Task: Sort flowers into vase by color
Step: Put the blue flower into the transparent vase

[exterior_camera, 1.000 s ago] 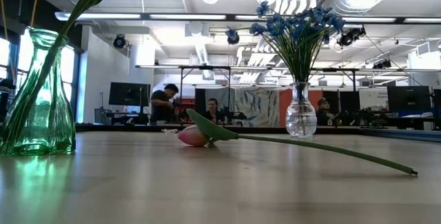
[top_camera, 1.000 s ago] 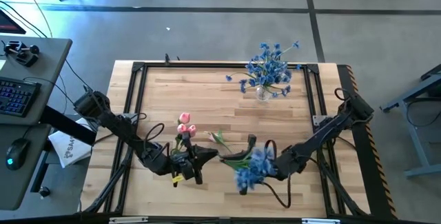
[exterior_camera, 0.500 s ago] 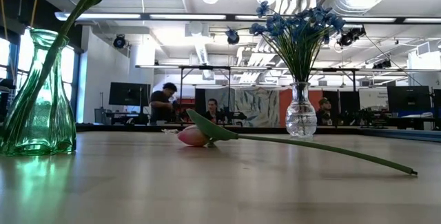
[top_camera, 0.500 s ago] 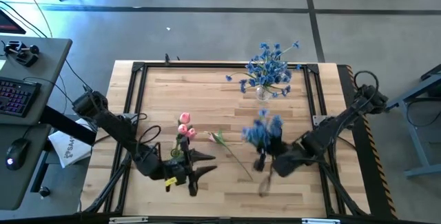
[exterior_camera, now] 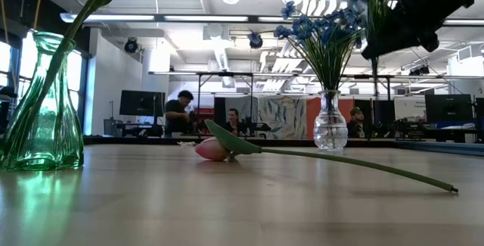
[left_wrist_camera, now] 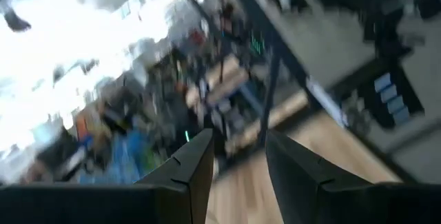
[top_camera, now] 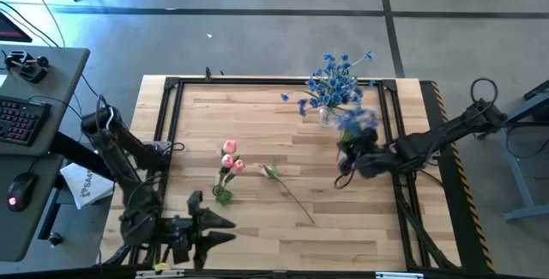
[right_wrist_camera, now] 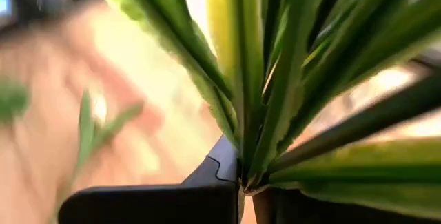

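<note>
The right hand (top_camera: 350, 154) is clamped, raised over the table's right side; the left hand (top_camera: 214, 228), fingers apart, sits at the near edge.

Blue spray (top_camera: 358, 121) held in right hand over table w/ stem down, just near-right of clear vase (top_camera: 327, 116) holding blue bunch (top_camera: 334, 81). Pink tulips (top_camera: 229, 154) standing in green vase (top_camera: 222, 195); one tulip (top_camera: 287, 191) lying flat mid-table.
</note>
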